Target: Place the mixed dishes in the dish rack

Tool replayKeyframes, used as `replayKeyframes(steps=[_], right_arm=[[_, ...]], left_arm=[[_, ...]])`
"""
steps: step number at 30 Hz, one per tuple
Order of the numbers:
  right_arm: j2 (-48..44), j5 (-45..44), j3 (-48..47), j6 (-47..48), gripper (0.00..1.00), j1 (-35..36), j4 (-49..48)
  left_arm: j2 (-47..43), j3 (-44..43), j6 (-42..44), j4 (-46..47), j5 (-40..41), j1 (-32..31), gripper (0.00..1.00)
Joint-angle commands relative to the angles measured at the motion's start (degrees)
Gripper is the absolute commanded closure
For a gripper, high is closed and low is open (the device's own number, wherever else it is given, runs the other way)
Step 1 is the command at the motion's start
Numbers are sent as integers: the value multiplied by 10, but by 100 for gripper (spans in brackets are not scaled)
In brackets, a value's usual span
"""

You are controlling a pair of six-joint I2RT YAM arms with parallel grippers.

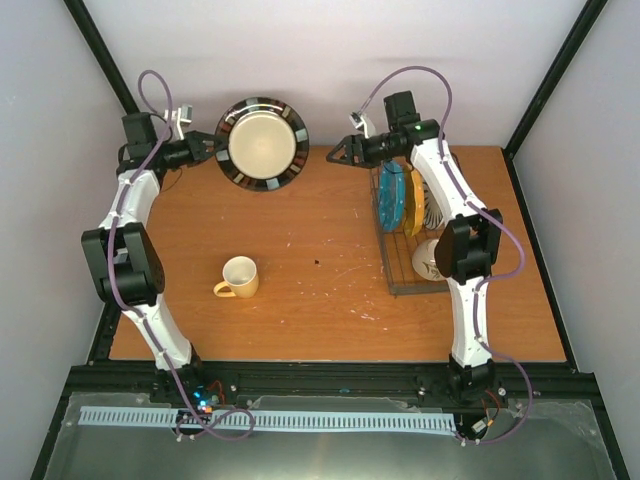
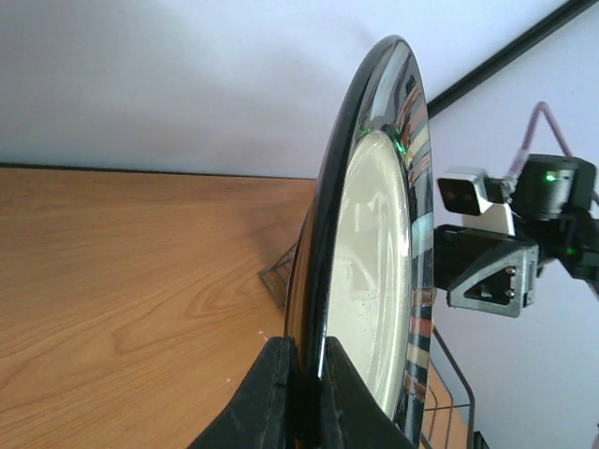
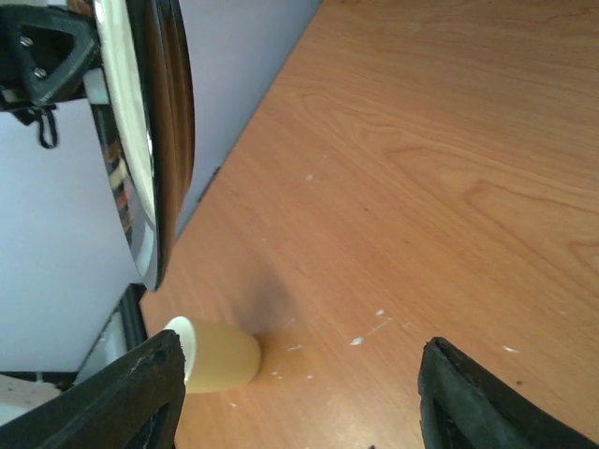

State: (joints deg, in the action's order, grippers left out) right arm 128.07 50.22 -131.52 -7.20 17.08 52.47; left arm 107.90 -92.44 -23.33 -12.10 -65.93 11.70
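Observation:
My left gripper (image 1: 208, 149) is shut on the rim of the black-and-white striped-rim plate (image 1: 262, 143) and holds it on edge in the air at the back left; the wrist view shows both fingers (image 2: 271, 393) pinching the plate (image 2: 374, 243). My right gripper (image 1: 336, 153) is open and empty, a short way right of the plate, pointing at it. The small yellow mug (image 1: 239, 277) stands on the table, also in the right wrist view (image 3: 217, 354). The dish rack (image 1: 412, 240) at the right holds the teal plate (image 1: 390, 196), the orange-yellow plate (image 1: 413, 203) and the cream bowl (image 1: 428, 259).
The wooden table (image 1: 310, 300) ends at a black frame rail along the near side. White walls close the back and sides. The right arm's forearm passes above the rack.

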Motion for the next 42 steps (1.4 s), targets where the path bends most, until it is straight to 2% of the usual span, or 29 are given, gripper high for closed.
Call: replayKeyframes(steps=[1,16,19,20,21,23,24,27,28,30,34,37,40,42], right_arm=[[-5,95,-2,-38,30,-3,-40],[21,149,-4,-85,29,22,-94],[34,163,-13,-103,32,32,-115],[38,170,-19,-111,37,37,-123],[42,179,-24,-123,48,43,-142],[45,193,-29,-151,85,52,-176],[45,193,-31,-161,96,56,-190],[41,185,-39,-179,97,62,-215],[37,174,-42,-180,97,62,-217],[23,140,-43,-176,97,59,-213],[-8,78,-44,-182,97,37,-210],[-39,36,-51,-190,97,9,-211],[-64,-15,-94,-178,97,-27,-172],[-95,-81,-103,-152,97,-56,-139]], left_arm=[[-43,11,-66,90,-61,-21,99],[-54,50,-150,200,-55,-78,99],[-52,49,-160,214,-55,-87,100],[-50,49,-163,217,-55,-90,99],[-49,48,-165,221,-55,-94,99],[-43,44,-167,223,-56,-103,99],[-39,40,-167,222,-56,-107,99],[-28,33,-162,209,-54,-117,98],[-26,33,-158,201,-51,-117,94],[-24,22,-130,163,-41,-117,74],[-18,-29,-28,39,19,-117,3],[-20,-54,20,-28,70,-112,0],[-40,-47,28,-38,134,-98,0],[-65,-27,35,-32,214,-89,0]])
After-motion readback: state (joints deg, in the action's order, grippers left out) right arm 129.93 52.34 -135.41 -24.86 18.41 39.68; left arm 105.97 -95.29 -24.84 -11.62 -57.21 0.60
